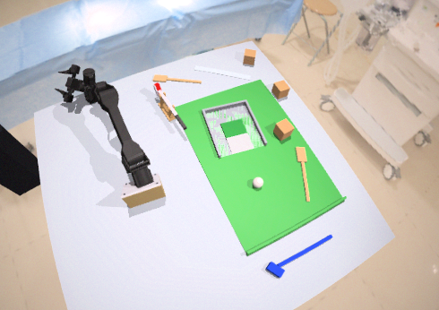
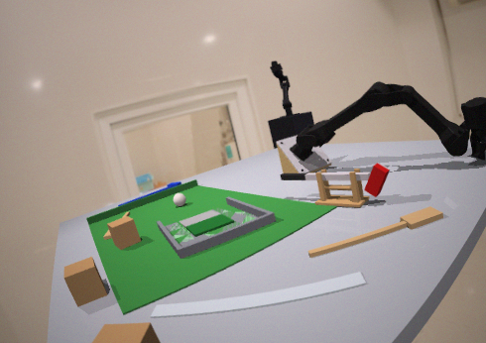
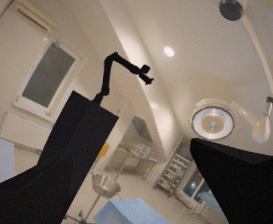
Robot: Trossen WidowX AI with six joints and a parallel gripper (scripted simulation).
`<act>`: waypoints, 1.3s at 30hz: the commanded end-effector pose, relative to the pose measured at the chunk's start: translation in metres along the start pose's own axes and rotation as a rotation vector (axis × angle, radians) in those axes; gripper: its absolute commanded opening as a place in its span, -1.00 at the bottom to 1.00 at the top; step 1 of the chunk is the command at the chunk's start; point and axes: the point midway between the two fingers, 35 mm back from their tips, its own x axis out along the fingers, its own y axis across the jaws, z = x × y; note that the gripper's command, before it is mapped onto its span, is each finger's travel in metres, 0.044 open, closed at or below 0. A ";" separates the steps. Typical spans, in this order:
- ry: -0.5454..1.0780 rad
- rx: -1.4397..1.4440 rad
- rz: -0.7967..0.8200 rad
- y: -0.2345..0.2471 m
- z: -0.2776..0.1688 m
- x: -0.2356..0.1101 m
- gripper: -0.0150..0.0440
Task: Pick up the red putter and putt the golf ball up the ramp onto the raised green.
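The red putter (image 1: 167,104) (image 2: 377,179) rests across a small wooden stand (image 1: 167,110) (image 2: 341,192) just off the back left edge of the green mat (image 1: 277,215) (image 2: 138,278). Its red head points away from the mat. The white golf ball (image 1: 258,182) (image 2: 180,199) sits on the mat in front of the pale ramp (image 1: 241,143) (image 2: 198,217). The ramp leads to the raised green (image 1: 233,128) (image 2: 210,224) inside grey walls (image 1: 225,107) (image 2: 217,240). My gripper (image 1: 62,81) is open and empty, high over the table's far left, well away from the putter. The wrist view shows only the room.
Two wooden putters (image 1: 304,172) (image 1: 176,80) (image 2: 371,233) and a blue putter (image 1: 299,255) (image 2: 150,193) lie about. Three wooden cubes (image 1: 283,130) (image 1: 280,89) (image 1: 249,56) sit on and near the mat's right side. A white strip (image 1: 222,73) (image 2: 257,297) lies at the back.
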 end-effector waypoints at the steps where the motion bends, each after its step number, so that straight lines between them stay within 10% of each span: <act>1: 0.002 0.000 -0.001 -0.001 0.000 -0.001 0.95; 25: 0.702 0.047 -0.147 -0.150 -0.083 -0.221 1.00; 39: 1.271 0.067 -0.219 -0.187 -0.074 -0.425 1.00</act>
